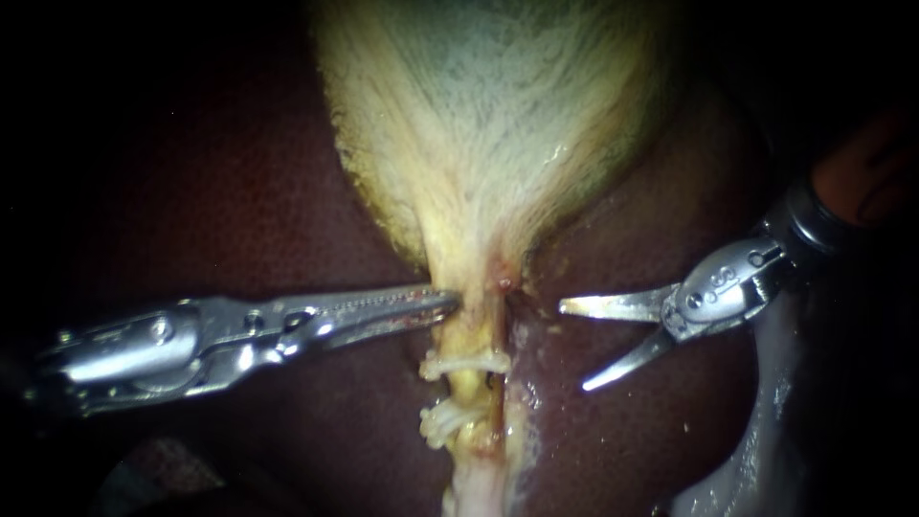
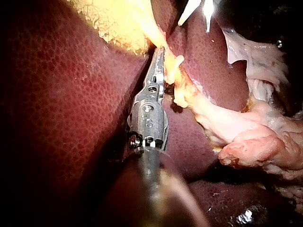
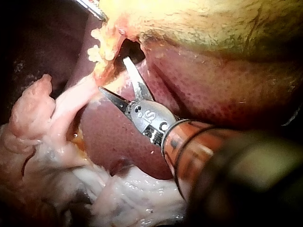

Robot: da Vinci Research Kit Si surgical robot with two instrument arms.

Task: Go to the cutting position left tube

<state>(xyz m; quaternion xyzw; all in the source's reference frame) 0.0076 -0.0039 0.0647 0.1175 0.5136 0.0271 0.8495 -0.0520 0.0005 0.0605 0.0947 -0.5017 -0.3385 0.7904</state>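
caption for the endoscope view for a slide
Right instrument, tool open, beside the clipped tube; left instrument opposite.

The left instrument [image 1: 452, 304] is polished silver metal, with linked plates joined by round pins and small screws on a grey shaft. The right instrument [image 1: 572, 347] has two plain, pointed silver blades on a rounded silver knuckle with pin holes and stamped marks. Behind the knuckle are an orange shaft and a black collar.

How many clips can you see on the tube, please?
2. The upper clip sits on the tube just below the tip of the left instrument; the lower clip lies further from the gallbladder. Others may be hidden beyond.
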